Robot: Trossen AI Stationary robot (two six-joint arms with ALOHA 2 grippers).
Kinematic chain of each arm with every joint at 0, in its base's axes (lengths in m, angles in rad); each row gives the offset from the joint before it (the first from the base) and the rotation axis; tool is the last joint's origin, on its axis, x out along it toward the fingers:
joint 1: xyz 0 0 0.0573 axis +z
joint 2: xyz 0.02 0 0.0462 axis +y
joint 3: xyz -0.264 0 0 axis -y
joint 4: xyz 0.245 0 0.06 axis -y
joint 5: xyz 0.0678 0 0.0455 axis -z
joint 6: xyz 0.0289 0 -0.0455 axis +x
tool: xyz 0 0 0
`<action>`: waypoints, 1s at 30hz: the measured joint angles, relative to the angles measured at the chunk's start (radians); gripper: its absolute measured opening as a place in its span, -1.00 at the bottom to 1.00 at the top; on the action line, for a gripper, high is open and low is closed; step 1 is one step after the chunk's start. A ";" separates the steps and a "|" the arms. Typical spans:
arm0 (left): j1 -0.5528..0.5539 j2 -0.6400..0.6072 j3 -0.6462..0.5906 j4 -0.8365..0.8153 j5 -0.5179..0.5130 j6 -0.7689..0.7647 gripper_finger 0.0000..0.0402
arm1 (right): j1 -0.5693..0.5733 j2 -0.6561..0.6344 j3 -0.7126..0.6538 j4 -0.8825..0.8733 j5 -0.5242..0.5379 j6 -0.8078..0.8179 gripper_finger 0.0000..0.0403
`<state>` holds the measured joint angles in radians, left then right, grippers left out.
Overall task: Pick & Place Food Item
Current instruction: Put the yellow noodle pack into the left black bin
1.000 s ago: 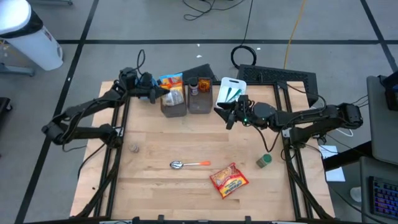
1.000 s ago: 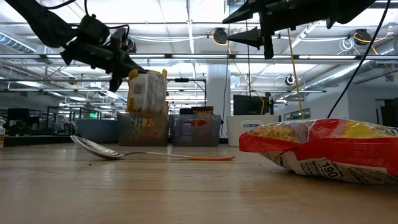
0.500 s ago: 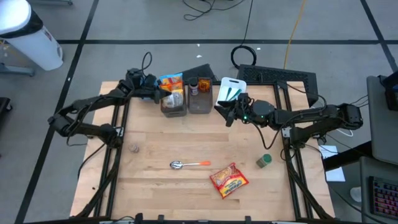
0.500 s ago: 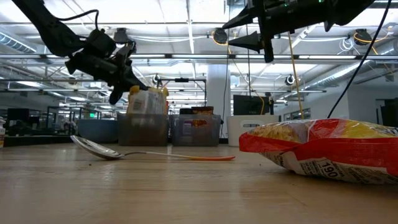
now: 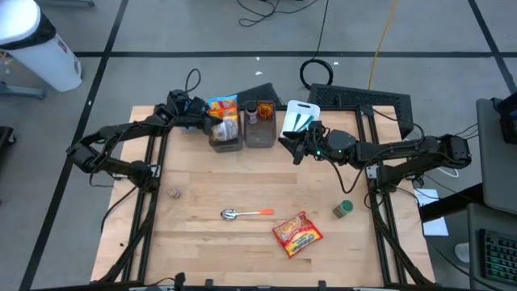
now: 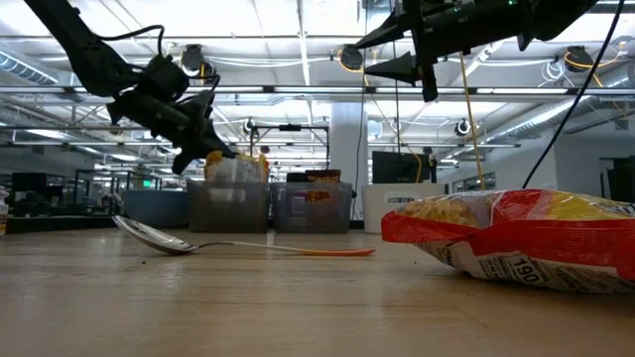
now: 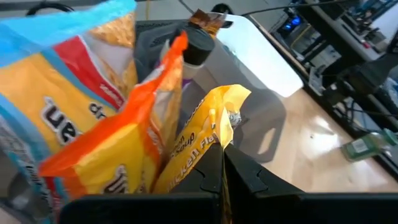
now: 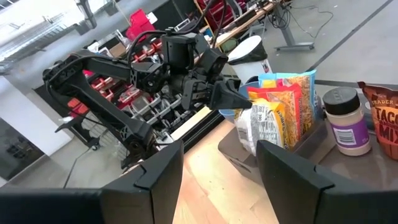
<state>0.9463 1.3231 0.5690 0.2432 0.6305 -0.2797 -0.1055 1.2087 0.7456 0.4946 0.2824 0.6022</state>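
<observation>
Left gripper pinches the yellow soup packet over the grey bin — lower upright before releasing; right gripper hovers half-open, empty.

A pale wooden table top is taken as the landmark. Near its front middle, a metal spoon with an orange handle is laid flat. A small green-lidded jar is seen near its right edge, and a small round grey object near its left edge. Beyond its far edge, a coiled black cable is seen on the grey floor.
</observation>
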 joint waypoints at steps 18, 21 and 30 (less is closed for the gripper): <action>-0.006 0.000 0.000 0.002 -0.116 0.050 -0.88 | 0.000 0.000 0.000 -0.013 0.000 0.015 -0.03; -0.006 0.000 0.000 0.002 -0.111 0.063 -0.87 | 0.000 0.000 0.000 -0.013 0.000 0.015 -0.03; -0.005 0.000 0.000 0.006 -0.085 0.079 -0.87 | 0.000 0.000 0.000 -0.013 0.000 0.015 -0.03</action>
<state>0.9413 1.3228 0.5694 0.2492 0.5451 -0.2005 -0.1055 1.2087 0.7460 0.4812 0.2821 0.6174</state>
